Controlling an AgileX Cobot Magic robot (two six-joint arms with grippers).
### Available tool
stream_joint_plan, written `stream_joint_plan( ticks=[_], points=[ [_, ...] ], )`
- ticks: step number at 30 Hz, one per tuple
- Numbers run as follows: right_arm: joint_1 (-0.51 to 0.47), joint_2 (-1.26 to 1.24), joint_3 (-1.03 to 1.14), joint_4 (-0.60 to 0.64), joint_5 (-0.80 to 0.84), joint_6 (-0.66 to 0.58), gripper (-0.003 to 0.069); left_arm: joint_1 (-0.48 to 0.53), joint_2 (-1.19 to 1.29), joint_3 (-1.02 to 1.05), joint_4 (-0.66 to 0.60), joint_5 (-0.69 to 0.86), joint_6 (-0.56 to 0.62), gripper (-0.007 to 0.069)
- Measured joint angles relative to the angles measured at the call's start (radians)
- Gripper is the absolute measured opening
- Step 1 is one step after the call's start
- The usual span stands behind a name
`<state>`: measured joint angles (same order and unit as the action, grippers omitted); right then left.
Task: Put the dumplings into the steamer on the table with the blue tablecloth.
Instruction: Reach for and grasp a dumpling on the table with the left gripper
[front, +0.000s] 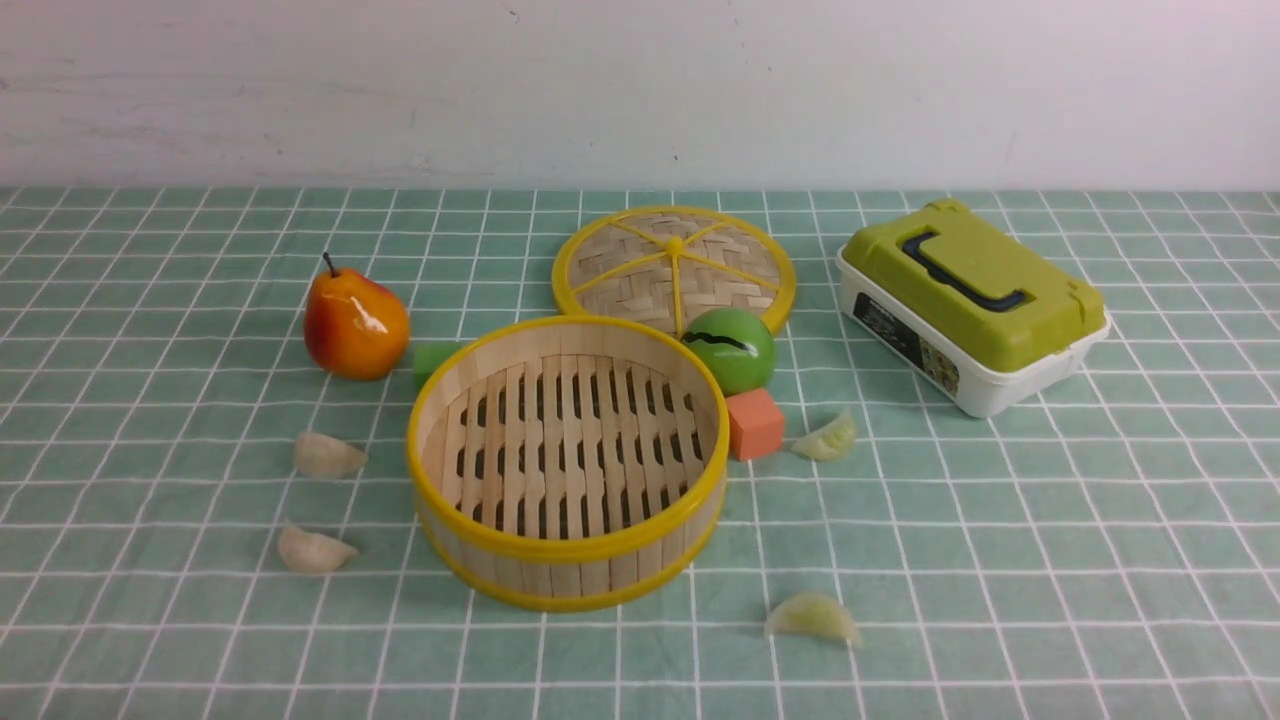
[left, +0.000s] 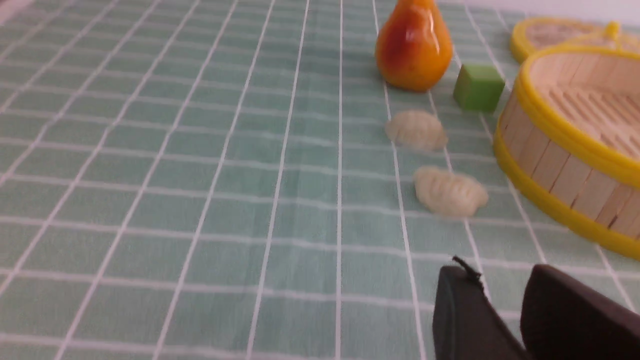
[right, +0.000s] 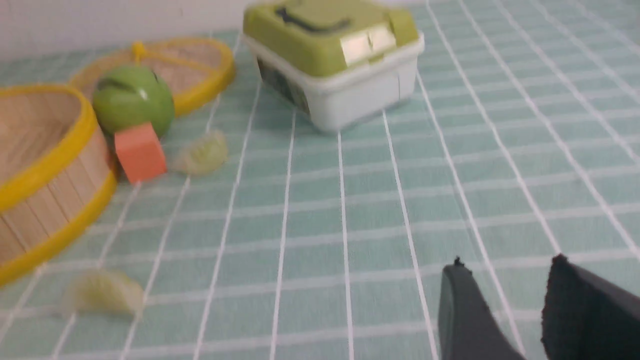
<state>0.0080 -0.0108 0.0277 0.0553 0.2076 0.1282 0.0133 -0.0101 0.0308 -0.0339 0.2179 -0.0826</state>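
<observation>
Left gripper: my left gripper (left: 497, 280) shows only in the left wrist view; its two dark fingers (left: 462, 315) are spread with nothing between them; it is well above the cloth, short of the two whitish dumplings.
Right gripper: my right gripper (right: 507, 270) shows only in the right wrist view; its jaws also stand apart and hold nothing.
Steamer: the round pale bamboo steamer with yellow rims (front: 565, 585) sits at the centre of the front view; all four dumplings lie outside it.
Whitish dumplings: two small whitish pleated crescent dumplings (front: 328, 456) (front: 312, 550) lie left of centre, one behind the other, just beside the basket.
Yellow-green dumplings: one pale yellow-green pleated dumpling (front: 826, 438) lies right of centre by the orange cube; the other (front: 812, 616) lies at lower centre-right.
Cloth: the pale teal tablecloth with thin white grid lines (front: 1050, 560) fills the lower frame.
Others: a flat woven yellow-rimmed lid (front: 640, 270) lies at upper centre; a glossy green ball (front: 735, 350) and a small orange cube (front: 755, 423) touch the basket's right side; a small green cube (front: 432, 362) and an orange-red pear (front: 355, 322) sit at its upper left; a white box with an olive-green lid (front: 975, 300) is at upper right.
</observation>
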Motion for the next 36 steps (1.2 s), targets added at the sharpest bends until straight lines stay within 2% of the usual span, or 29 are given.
stream_joint_plan(
  ticks=[6, 11, 15, 16, 20, 24, 26, 28, 29, 30, 31, 32, 33, 34, 36],
  points=[
    [0.000, 0.000, 0.000, -0.006, -0.383, 0.002, 0.0240, 0.000, 0.000, 0.000, 0.000, -0.373, -0.007, 0.0190],
    [0.000, 0.000, 0.000, -0.006, -0.667, 0.059, 0.0240, 0.000, 0.000, 0.000, 0.000, -0.688, -0.032, 0.0200],
    [0.000, 0.000, 0.000, -0.006, -0.739, 0.145, 0.0239, 0.000, 0.000, 0.000, -0.004, -0.853, -0.210, 0.0204],
    [0.000, 0.000, 0.000, -0.006, -0.739, 0.163, 0.0235, 0.000, 0.000, -0.005, -0.002, -0.861, -0.296, 0.0202],
    [0.000, 0.000, -0.053, -0.006, -0.689, 0.210, 0.0154, 0.000, 0.000, -0.123, 0.087, -0.730, -0.489, 0.0151],
    [0.000, 0.048, -0.239, -0.007, -0.550, 0.180, -0.0008, 0.000, 0.111, -0.457, 0.259, -0.413, -0.557, -0.0011],
    [0.000, 0.107, -0.317, -0.011, -0.457, 0.137, -0.0015, 0.000, 0.218, -0.587, 0.309, -0.266, -0.563, -0.0014],
    [0.000, 0.155, -0.362, -0.011, -0.402, 0.104, -0.0013, 0.000, 0.300, -0.657, 0.330, -0.202, -0.566, -0.0015],
    [0.000, 0.225, -0.408, -0.016, -0.294, 0.054, -0.0008, 0.000, 0.414, -0.726, 0.343, -0.110, -0.570, -0.0015],
    [0.000, 0.282, -0.428, -0.027, -0.227, 0.016, -0.0006, 0.000, 0.502, -0.760, 0.341, -0.061, -0.571, -0.0015],
    [0.000, 0.292, -0.430, -0.027, -0.227, 0.010, -0.0006, 0.000, 0.517, -0.764, 0.340, -0.061, -0.571, -0.0015],
    [0.000, 0.372, -0.436, -0.037, -0.136, -0.024, -0.0003, 0.000, 0.618, -0.793, 0.315, -0.003, -0.571, -0.0015],
    [0.000, 0.382, -0.435, -0.038, -0.112, -0.030, -0.0003, 0.000, 0.632, -0.793, 0.309, 0.004, -0.571, -0.0015],
    [0.000, 0.464, -0.435, -0.036, -0.014, -0.039, -0.0002, 0.000, 0.756, -0.818, 0.253, 0.070, -0.570, -0.0015],
    [0.000, 0.549, -0.436, -0.008, 0.083, -0.037, -0.0001, 0.000, 0.860, -0.846, 0.176, 0.136, -0.554, -0.0015]
  ],
)
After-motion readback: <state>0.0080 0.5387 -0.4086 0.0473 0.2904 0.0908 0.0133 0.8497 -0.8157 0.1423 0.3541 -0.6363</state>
